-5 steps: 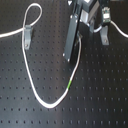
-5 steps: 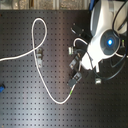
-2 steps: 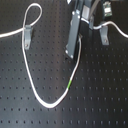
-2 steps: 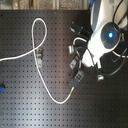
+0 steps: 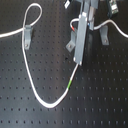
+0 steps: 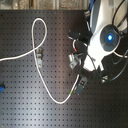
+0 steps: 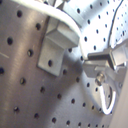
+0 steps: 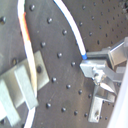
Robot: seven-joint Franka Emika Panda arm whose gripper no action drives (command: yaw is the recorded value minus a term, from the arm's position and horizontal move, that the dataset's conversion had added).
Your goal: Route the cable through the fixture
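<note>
Item: cable (image 5: pixel 30 82), white, thin, slack on the black perforated table (image 5: pixel 100 110).

Course, in both exterior views: enters from the table's edge at the first exterior view's left, passes the first fixture (image 5: pixel 27 35), loops round beyond it, then sweeps in a wide bow across the middle of the table. Carries a green band (image 5: pixel 71 85) on the rising leg and climbs to the tool (image 5: pixel 78 59). Beyond the tool, runs on toward the edge at the first exterior view's right. Same bow (image 6: pixel 42 82) and band (image 6: pixel 76 90) seen in the second exterior view.

Fixtures: first (image 6: pixel 38 56) has the cable beside it. Second (image 5: pixel 71 46) stands just beside the tool. Third (image 5: pixel 104 35) stands nearer the table's right edge in the first exterior view.

Tool (image 6: pixel 81 82): low over the table, with the cable running right up to it. Pinching or merely alongside: cannot tell.

Wrist views: show the cable (image 7: pixel 65 17) lying over a metal fixture (image 7: pixel 57 47), and a reddish mark (image 8: pixel 25 30) on the strand beside a fixture (image 8: pixel 22 90).

Step in hand, as a judgement: seating the strand at the second fixture.

Next move: calls for drawing the cable taut and lowering it squarely into the slot without tugging the first loop free.
</note>
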